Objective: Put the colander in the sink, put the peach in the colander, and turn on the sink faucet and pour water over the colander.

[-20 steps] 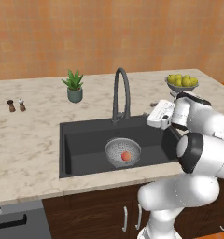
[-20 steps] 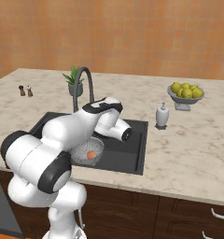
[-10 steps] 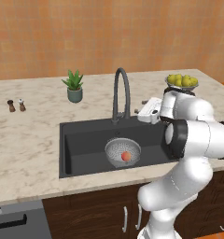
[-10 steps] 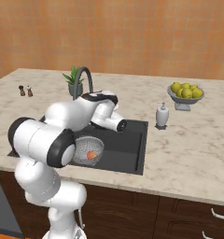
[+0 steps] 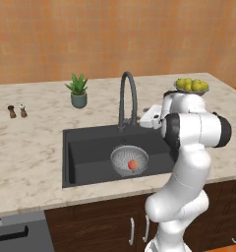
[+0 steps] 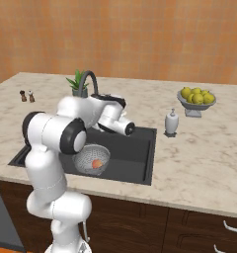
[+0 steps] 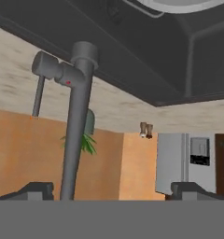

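Scene: a simulated kitchen with a marble-look desk [image 5: 36, 152] set against an orange wall.
Sink: a dark-grey rectangular sink [image 5: 90, 147] sunk into the desk, in front of the robot.
Colander: a silver, hole-dotted colander [image 5: 129, 160] sits upright on the sink floor, near the middle of the basin from left to right in the left base view.
Peach: a small reddish-orange peach [image 5: 132, 164] rests inside the colander; it also shows from the right base view [image 6: 97, 163].
Sink faucet: the tall dark gooseneck sink faucet [image 5: 127, 98] rises from the desk behind the sink; in the hand view its upright pipe and side lever [image 7: 39, 88] appear close and upside down.
End effector: the end effector [image 7: 112, 189] has its jaws spread wide with nothing between them, and the faucet pipe stands ahead of it, nearer the left fingertip.
Arm: the white arm reaches over the sink's right side, its hand near the faucet base.
Other things: a potted plant [image 5: 78, 91], two small shakers [image 5: 17, 111], a fruit bowl [image 5: 191, 86] of yellow-green fruit and a soap dispenser [image 6: 171, 122] on the desk.
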You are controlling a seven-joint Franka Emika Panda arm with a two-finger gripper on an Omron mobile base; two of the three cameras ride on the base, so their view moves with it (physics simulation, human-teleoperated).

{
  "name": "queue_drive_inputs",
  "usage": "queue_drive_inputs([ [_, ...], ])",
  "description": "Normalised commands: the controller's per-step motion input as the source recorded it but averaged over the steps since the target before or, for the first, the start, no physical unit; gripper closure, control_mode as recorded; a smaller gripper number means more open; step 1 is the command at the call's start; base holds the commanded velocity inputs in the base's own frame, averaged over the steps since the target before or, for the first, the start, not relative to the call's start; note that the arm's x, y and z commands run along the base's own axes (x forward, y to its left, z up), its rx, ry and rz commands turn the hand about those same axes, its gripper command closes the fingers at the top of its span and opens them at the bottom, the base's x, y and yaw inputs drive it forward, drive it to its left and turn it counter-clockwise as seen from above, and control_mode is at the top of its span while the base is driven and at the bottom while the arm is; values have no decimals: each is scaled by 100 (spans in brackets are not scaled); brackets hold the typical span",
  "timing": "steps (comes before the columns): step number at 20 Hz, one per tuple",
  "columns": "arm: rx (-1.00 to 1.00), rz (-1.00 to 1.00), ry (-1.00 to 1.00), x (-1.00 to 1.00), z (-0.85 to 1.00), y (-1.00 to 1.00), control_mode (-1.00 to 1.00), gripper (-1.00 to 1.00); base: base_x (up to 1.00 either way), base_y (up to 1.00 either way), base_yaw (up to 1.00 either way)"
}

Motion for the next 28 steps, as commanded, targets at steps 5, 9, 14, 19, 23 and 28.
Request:
queue_drive_inputs([
  [5,0,6,0,36,-51,0,-100,-100,0,0,0],
  [9,0,6,0,50,-41,0,-100,-100,0,0,0],
  [14,0,5,0,57,-25,0,-100,-100,0,0,0],
  [19,1,2,0,58,-3,0,-100,-100,0,0,0],
  [23,0,0,0,62,-2,0,-100,-100,0,0,0],
  [28,0,0,0,43,-13,10,-100,-100,0,0,0],
])
